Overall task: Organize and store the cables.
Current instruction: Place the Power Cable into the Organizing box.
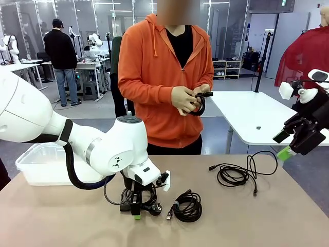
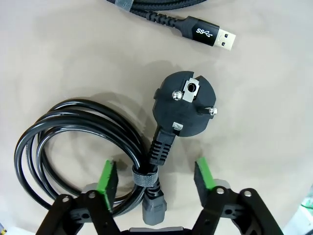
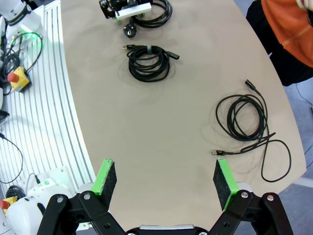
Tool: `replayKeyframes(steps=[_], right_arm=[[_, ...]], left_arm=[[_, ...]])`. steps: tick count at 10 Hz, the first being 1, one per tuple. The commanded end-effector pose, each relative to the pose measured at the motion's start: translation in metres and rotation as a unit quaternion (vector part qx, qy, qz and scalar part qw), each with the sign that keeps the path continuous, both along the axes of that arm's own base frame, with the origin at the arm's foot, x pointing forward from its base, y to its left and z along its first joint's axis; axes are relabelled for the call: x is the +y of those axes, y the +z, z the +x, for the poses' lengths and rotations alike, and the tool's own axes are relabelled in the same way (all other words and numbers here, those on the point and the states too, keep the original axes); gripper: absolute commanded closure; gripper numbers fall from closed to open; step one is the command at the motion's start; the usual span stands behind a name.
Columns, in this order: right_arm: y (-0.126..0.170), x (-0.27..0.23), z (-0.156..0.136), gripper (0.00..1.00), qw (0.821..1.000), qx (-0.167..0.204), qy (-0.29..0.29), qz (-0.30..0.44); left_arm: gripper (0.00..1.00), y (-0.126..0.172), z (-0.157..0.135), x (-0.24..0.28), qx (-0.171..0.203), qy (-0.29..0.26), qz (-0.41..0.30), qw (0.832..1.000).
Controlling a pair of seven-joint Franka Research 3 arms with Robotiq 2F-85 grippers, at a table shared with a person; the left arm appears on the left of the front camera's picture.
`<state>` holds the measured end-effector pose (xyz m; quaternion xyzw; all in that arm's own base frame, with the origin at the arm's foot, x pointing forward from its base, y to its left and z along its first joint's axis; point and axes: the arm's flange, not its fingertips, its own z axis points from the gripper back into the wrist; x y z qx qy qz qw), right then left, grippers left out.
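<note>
**Left wrist view: straddling the power cord, grip not made**

Step in hand, as I read it: first pick. My left gripper [image 2: 154, 167] is down over the power cord [image 2: 58, 132]. The pads are spread wide, one on either side of the strap [image 2: 145, 177] that binds the coil. Nothing is pinched. The round plug [image 2: 183, 105] lies flat just ahead of my fingers. The USB cable [image 2: 215, 36] end is near it but not touching.

Front view: the cord sits on the table [image 1: 61, 226] under my left wrist, with the clear bin [image 1: 36, 159] near on my left. The USB cable's coil is just beside the cord on the right. The loose cable [image 1: 239, 175] lies farther right, untied. The person across the table holds another cable [image 1: 199, 105] in both hands.

My right gripper [image 3: 164, 169] hangs above the table's right side, pads wide apart, empty.

Next move, my guess: close on the strapped section rather than the free loops, so the coil lifts in one piece. Then carry it to the bin. Risks: the plug dangles and swings, or the pads catch a single strand.
</note>
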<state>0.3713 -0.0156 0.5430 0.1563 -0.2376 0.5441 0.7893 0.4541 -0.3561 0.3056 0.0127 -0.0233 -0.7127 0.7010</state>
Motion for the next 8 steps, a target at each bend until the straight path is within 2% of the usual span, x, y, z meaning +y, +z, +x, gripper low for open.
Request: replayKeyframes(steps=[1,3,4,5,8], right_arm=[[0.002,0.003,0.004,0.00,1.000,-0.002,-0.003,0.000],[0.002,0.003,0.004,0.00,1.000,-0.002,-0.003,0.000],[0.002,0.003,0.004,0.00,1.000,-0.002,-0.003,0.000],[0.002,0.003,0.004,0.00,1.000,-0.002,-0.003,0.000],[0.002,0.003,0.004,0.00,1.000,-0.002,-0.003,0.000]], left_arm=[[1.00,0.007,0.000,0.002,0.004,0.009,-0.006,1.000],[1.00,0.010,0.000,0.002,0.004,0.011,-0.005,1.000],[0.94,0.010,0.000,0.002,0.006,0.010,-0.008,1.000],[1.00,0.011,0.000,0.003,0.009,0.012,-0.010,1.000],[1.00,0.019,-0.002,0.008,0.009,0.012,-0.014,1.000]])
